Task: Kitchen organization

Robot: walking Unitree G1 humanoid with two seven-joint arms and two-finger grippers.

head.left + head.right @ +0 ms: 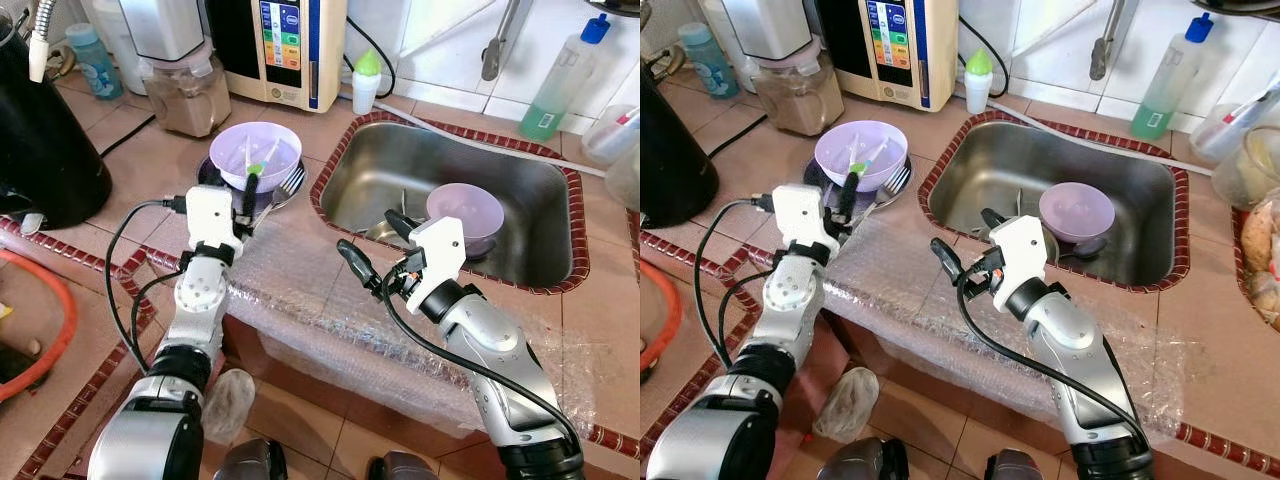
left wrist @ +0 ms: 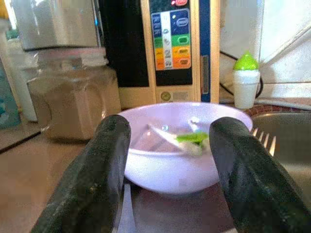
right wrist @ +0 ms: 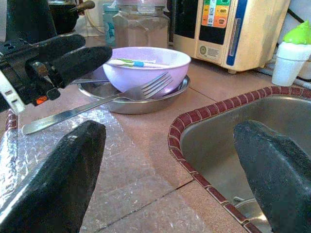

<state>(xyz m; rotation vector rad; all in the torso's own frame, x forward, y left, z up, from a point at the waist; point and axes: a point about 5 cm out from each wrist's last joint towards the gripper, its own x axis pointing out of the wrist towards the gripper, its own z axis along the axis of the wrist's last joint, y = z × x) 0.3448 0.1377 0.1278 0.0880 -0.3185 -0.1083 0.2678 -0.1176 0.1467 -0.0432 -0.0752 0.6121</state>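
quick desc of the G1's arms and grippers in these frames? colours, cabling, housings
Both arms are silver metal with rounded joint segments and dark bands near the elbows. Each wrist carries a white boxy housing. The left gripper and right gripper each have two long black fingers that look thick and matte up close. Loose black cables loop from each wrist housing back along the forearm.

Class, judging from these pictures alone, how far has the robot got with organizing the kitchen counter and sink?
Little looks done: one purple bowl sits in the sink. In hand: the left gripper, open, hovers at the purple bowl with utensils, stacked on a metal plate with a fork; the right gripper is open, empty. Left: bowl, plate and fork remain on the counter.
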